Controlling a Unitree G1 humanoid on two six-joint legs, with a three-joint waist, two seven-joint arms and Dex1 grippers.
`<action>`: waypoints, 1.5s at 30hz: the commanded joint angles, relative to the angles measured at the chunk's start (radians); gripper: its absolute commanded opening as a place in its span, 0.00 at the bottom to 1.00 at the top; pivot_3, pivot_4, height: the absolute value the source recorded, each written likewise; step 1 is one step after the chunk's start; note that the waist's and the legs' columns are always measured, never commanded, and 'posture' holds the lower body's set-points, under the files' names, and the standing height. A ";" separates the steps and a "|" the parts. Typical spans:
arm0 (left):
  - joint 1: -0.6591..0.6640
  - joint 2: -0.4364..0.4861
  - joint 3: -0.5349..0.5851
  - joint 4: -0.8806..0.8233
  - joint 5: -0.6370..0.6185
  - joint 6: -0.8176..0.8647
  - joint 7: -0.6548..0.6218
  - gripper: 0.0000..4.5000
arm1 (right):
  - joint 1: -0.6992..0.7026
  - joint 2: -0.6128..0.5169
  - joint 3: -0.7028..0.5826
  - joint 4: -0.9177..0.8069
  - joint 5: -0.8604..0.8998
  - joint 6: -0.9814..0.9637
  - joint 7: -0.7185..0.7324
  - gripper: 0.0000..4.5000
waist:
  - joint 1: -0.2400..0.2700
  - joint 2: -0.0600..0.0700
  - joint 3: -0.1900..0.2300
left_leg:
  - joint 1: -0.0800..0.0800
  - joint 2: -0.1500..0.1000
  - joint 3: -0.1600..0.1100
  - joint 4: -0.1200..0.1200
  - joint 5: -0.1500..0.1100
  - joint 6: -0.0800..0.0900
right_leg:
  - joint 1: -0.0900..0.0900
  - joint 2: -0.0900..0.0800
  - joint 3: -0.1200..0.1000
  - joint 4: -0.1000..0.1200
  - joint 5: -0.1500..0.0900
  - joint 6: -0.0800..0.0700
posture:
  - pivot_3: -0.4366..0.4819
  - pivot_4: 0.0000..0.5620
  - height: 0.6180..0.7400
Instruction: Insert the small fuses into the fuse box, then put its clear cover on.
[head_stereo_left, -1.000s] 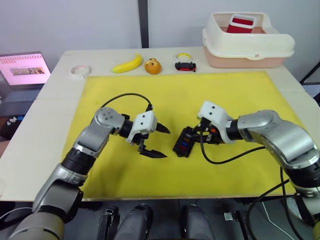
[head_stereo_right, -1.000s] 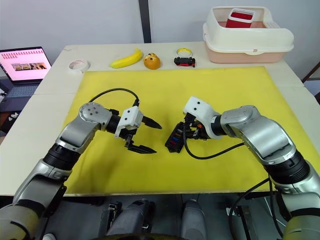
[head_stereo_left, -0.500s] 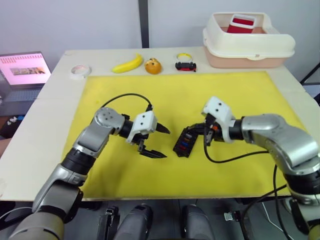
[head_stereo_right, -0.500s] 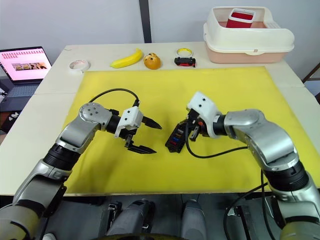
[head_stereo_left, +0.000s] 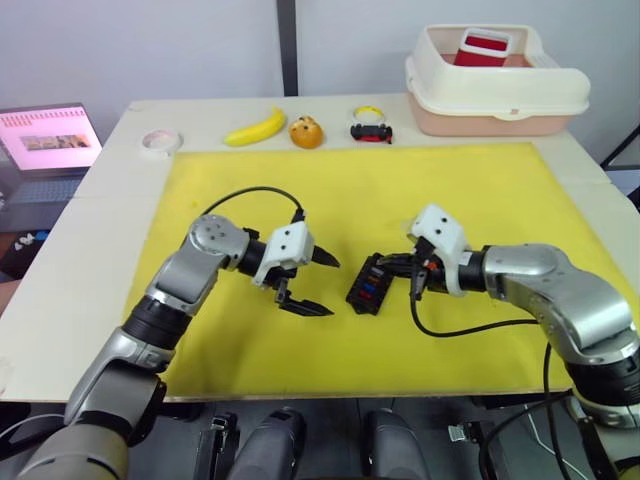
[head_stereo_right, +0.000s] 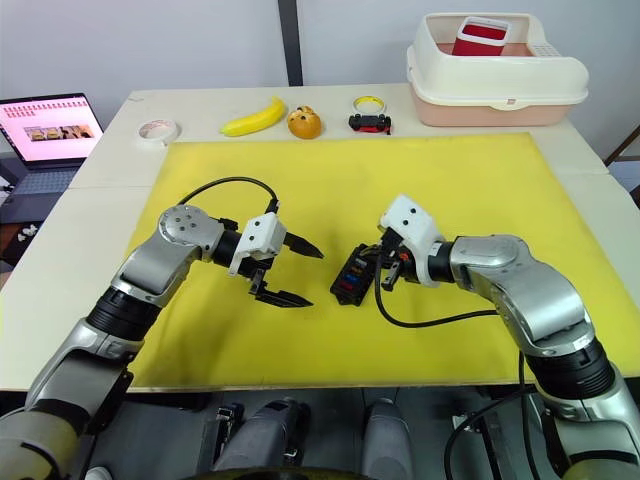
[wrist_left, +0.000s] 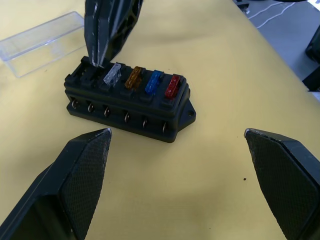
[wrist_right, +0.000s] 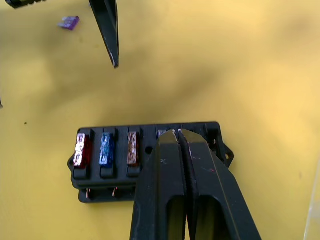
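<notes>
The black fuse box (head_stereo_left: 369, 286) lies mid-mat on the yellow mat (head_stereo_left: 450, 190). In the left wrist view, one row of the fuse box (wrist_left: 127, 107) holds a red fuse (wrist_left: 172, 86), a blue fuse (wrist_left: 154, 82), a brown fuse (wrist_left: 133, 77) and a clear grey fuse (wrist_left: 112, 76). My right gripper (wrist_right: 179, 133) is shut, its tips pressed on the slot at the box's end beside the grey fuse. My left gripper (head_stereo_left: 333, 287) stands open just left of the box, holding nothing. The clear cover (wrist_left: 40, 42) lies on the mat behind the box. A purple fuse (wrist_right: 68, 22) lies loose near my left gripper's finger (wrist_right: 107, 25).
Along the table's back edge are a tape roll (head_stereo_left: 160, 141), a banana (head_stereo_left: 255, 127), an orange fruit (head_stereo_left: 306, 132) and a small black and yellow item (head_stereo_left: 371, 128). A cream tub (head_stereo_left: 495, 95) stands at the back right, and a laptop (head_stereo_left: 50, 135) stands off the left edge.
My right wrist has shifted a little right and lower while its shut tips stay at the fuse box's end. The left arm has not moved.
</notes>
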 joint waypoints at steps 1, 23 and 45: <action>-0.014 0.004 0.007 -0.013 0.001 -0.013 0.001 1.00 | 0.018 -0.003 0.007 0.005 -0.017 -0.025 -0.002 0.01 | 0.000 0.000 0.000 | 0.000 0.000 0.000 0.000 0.000 0.000 | 0.000 0.000 0.000 0.000 0.000 0.000 | 0.48 0.27 1.00; -0.033 0.047 0.097 -0.031 -0.076 0.109 0.021 1.00 | -0.121 -0.072 -0.131 -0.173 0.134 0.071 0.052 0.01 | 0.000 0.000 0.000 | 0.000 0.000 0.000 0.000 0.000 0.000 | 0.000 0.000 0.000 0.000 0.000 0.000 | 0.48 0.27 1.00; 0.134 0.508 0.301 0.200 -0.093 0.147 -0.084 1.00 | 0.560 -0.407 -0.739 -0.141 0.077 -0.131 0.411 0.99 | 0.002 0.001 0.001 | 0.000 0.001 0.000 -0.001 -0.003 0.005 | 0.000 0.000 0.000 0.000 0.000 0.000 | 0.48 0.27 1.00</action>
